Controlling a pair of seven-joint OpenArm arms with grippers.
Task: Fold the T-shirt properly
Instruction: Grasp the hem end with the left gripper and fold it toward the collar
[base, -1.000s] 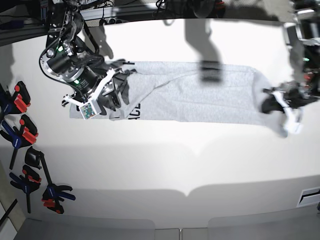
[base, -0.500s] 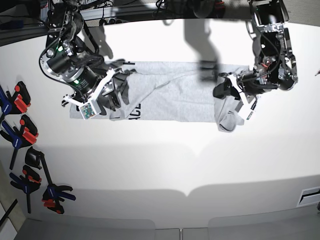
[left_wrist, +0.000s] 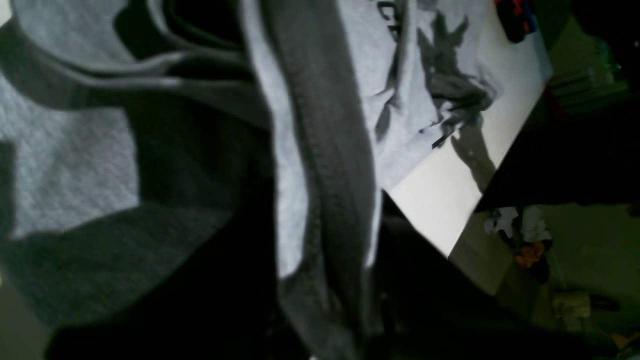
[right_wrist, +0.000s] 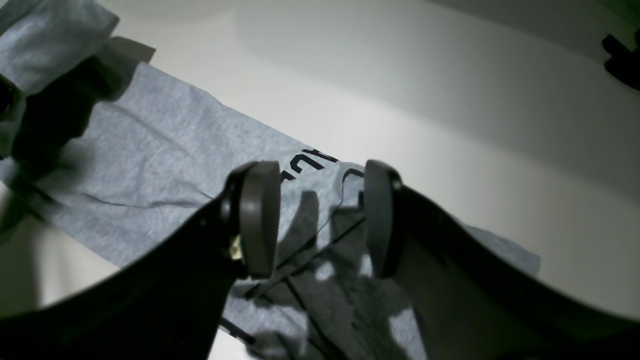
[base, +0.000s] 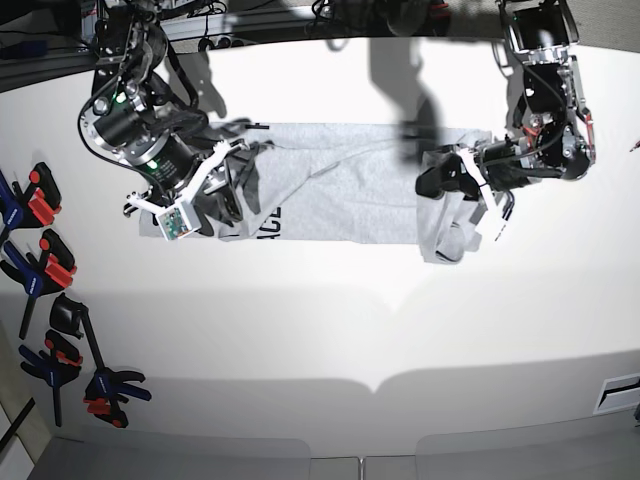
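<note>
The light grey T-shirt (base: 340, 190) lies stretched across the far half of the white table (base: 330, 330). My left gripper (base: 437, 182) is shut on the shirt's right end, and a flap of it hangs doubled below the gripper. Bunched hem fabric (left_wrist: 320, 150) fills the left wrist view, hiding the fingers. My right gripper (base: 228, 195) hovers open over the shirt's left end. In the right wrist view, its gripper (right_wrist: 320, 217) has nothing between the two pads, and black lettering (right_wrist: 310, 162) on the T-shirt (right_wrist: 150, 165) shows below.
Several black, blue and red clamps (base: 45, 280) lie along the table's left edge. The near half of the table is bare white surface. The far table edge (left_wrist: 470, 210) drops off to a cluttered floor.
My left gripper has carried the shirt's right end leftward, from the far right edge to over the shirt body, doubling the cloth. The right arm has stayed put, open.
</note>
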